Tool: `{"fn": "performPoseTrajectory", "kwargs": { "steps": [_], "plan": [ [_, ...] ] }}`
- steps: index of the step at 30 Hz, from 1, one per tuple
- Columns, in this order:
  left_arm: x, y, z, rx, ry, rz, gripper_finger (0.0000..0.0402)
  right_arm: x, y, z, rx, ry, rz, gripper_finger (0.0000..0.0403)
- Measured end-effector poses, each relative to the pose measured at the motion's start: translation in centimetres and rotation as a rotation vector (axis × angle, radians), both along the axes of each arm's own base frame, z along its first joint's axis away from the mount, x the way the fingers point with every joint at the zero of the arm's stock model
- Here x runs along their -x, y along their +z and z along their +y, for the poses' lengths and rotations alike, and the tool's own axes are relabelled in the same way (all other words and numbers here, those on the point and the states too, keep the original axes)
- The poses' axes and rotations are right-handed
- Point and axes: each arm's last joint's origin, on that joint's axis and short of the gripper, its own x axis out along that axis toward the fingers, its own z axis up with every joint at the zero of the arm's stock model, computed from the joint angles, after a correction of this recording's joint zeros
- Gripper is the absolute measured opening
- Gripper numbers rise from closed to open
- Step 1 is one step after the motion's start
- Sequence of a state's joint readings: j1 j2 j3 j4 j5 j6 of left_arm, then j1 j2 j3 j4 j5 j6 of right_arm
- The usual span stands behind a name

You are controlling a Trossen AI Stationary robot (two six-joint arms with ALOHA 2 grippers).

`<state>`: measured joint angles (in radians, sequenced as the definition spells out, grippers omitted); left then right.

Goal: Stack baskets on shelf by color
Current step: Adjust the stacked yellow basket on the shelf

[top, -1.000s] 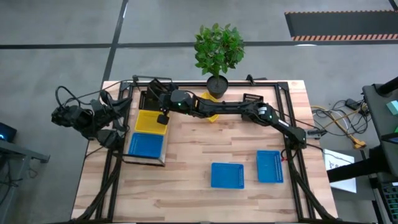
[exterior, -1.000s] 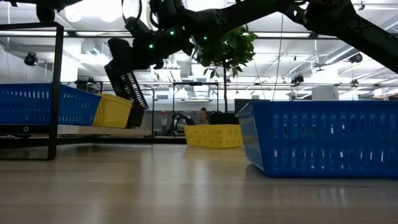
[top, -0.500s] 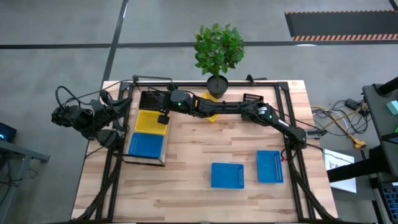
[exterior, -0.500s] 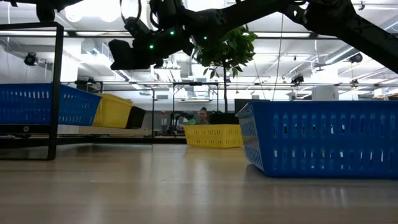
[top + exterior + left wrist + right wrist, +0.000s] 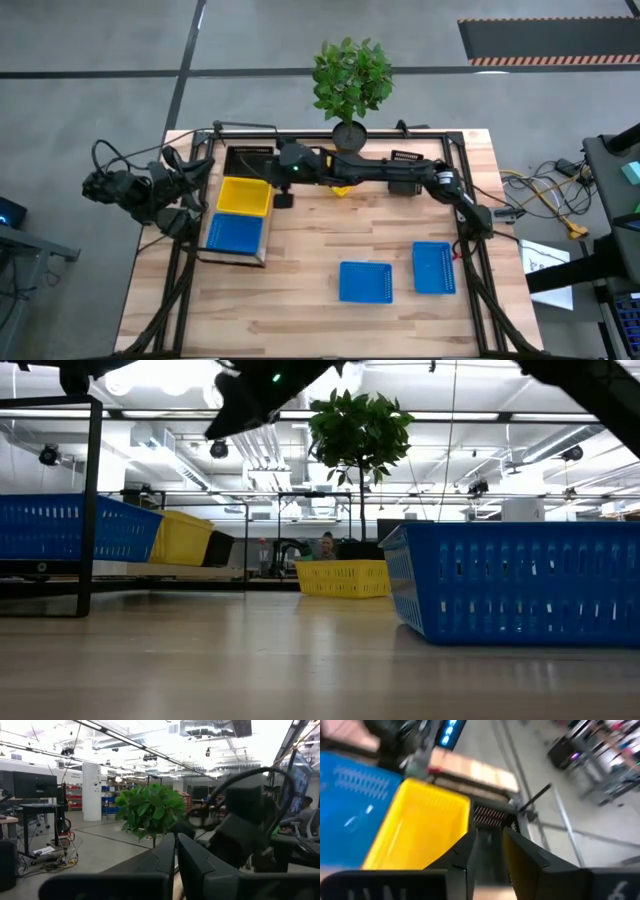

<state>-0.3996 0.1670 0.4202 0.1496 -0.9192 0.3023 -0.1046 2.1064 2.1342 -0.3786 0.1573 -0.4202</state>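
Your right gripper hangs just off the shelf's inner edge, beside the yellow basket in the middle slot. Its fingers stand slightly apart, with nothing between them. A second ago it was over the far end of the shelf, carrying a tilted black basket. That basket now lies flat in the far slot, and the arm has pulled back towards the table's middle.

So the shelf now reads black, yellow and blue basket from far to near, one colour per slot. From above you cannot tell how many lie in each pile.

Still loose on the table:
- a second yellow basket, partly under the right arm, near the plant
- what looks like another black basket, by the far rail
- two blue baskets and, near the front

The black drop looks finished, so your next pick is probably the loose yellow one, which is nearest.

Your left gripper is pressed together, and that arm waits folded off the table's left edge.
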Motion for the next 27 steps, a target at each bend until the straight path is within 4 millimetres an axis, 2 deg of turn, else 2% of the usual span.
{"fn": "performPoseTrajectory", "kwargs": {
  "steps": [6, 11, 14, 17, 20, 23, 27],
  "plan": [
    [-1.0, -0.2, -0.4, -0.02, -0.002, 0.048, 0.0003, 3.7, 2.7, 3.4, -0.064, 0.033, 0.178, 0.0046],
    [-2.3, 0.0, -1.0, -0.025, -0.007, 0.09, 0.0003, 6.6, 2.9, 6.4, -0.114, 0.051, 0.357, 0.0023],
    [-3.4, 0.2, -1.4, -0.026, -0.009, 0.111, 0.0003, 7.8, 2.6, 7.7, -0.136, 0.058, 0.402, 0.0013],
    [-4.4, 0.6, -1.9, -0.031, -0.01, 0.123, 0.0003, 8.1, 1.4, 8.3, -0.144, 0.063, 0.394, 0.0009],
    [-5.3, 0.9, -2.2, -0.041, -0.009, 0.147, 0.0003, 7.3, -1.2, 8.0, -0.131, 0.07, 0.361, 0.0009],
    [-5.9, 1.0, -2.5, -0.05, -0.009, 0.168, 0.0003, 6.2, -3.9, 6.9, -0.088, 0.087, 0.277, 0.0009],
    [-6.1, 1.0, -2.6, -0.054, -0.009, 0.178, 0.0003, 4.5, -6.4, 4.5, -0.088, 0.064, 0.113, 0.0009]
  ]
}}
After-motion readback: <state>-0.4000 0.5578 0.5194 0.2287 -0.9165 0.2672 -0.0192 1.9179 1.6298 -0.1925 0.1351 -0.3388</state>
